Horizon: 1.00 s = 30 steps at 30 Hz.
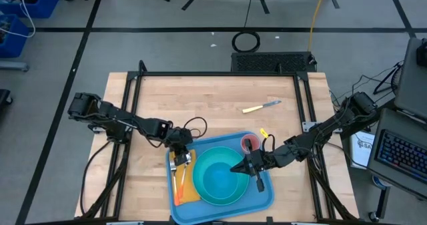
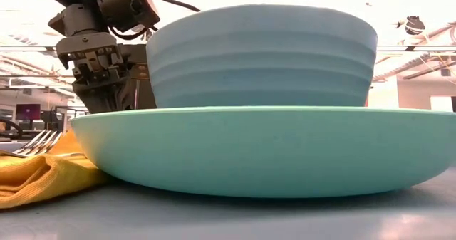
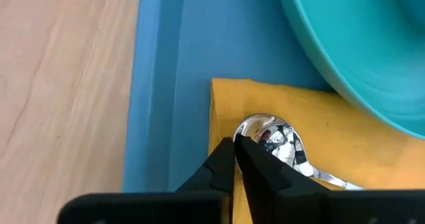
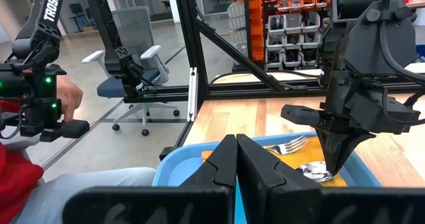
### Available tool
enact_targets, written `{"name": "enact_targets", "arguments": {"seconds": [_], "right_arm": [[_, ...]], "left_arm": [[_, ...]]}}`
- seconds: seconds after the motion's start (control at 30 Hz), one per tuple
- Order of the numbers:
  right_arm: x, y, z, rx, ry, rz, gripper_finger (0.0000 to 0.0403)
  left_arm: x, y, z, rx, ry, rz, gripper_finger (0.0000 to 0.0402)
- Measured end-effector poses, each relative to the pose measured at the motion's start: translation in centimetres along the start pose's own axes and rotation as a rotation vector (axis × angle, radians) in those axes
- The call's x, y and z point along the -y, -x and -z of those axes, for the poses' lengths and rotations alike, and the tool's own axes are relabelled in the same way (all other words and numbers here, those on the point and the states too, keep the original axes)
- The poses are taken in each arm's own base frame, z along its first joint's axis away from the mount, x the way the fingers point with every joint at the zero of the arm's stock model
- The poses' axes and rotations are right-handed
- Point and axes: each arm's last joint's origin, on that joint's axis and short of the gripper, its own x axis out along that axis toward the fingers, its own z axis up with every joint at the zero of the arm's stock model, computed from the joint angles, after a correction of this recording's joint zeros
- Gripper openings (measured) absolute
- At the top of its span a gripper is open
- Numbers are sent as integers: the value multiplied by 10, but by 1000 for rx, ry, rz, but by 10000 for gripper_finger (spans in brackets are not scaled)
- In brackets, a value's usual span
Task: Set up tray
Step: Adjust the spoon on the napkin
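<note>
The tray (image 1: 263, 199) sits at the near edge of the surface (image 1: 200, 98), about midway between the arms, and it is already well filled: a plate (image 1: 220, 178) takes its middle with a bowl (image 2: 263, 55) stacked on it, a yellow napkin (image 1: 188, 191) lies along its left side, and a small pink cup (image 1: 248, 143) stands at its far right corner. On the napkin lie a fork (image 2: 35, 142) and a spoon (image 3: 279, 141). The left hand (image 3: 236, 144) is low over the napkin's far end with its fingers pressed together, their tips at the spoon's bowl; whether they pinch its edge or merely touch it cannot be told. The step in hand looks like settling the spoon beside the fork. To do it well, the left hand should let the spoon rest flat and parallel to the fork, then lift straight up so the cloth is not dragged or bunched against the tray's rim. It should also stay clear of the plate's edge, which overhangs the napkin just beside it. The right hand (image 4: 236, 151) hovers over the plate's right side, fingers pressed together and holding nothing visible. A knife (image 1: 261, 107) with a yellow handle lies on the bare surface, well apart from the tray on its far side, and is probably the right arm's next pick; it should wait until the left arm has cleared.
</note>
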Motion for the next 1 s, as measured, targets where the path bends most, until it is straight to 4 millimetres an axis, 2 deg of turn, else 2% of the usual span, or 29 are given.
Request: {"name": "enact_targets", "arguments": {"seconds": [0.13,0.3,1.0], "right_arm": [[0,0,0,0,0,0,0],[0,0,0,-2,1,0,0],[0,0,1,-7,2,2,0]], "left_arm": [[0,0,0,0,9,5,7],[0,0,0,0,17,0,16],[0,0,-2,30,179,-7,5]]}}
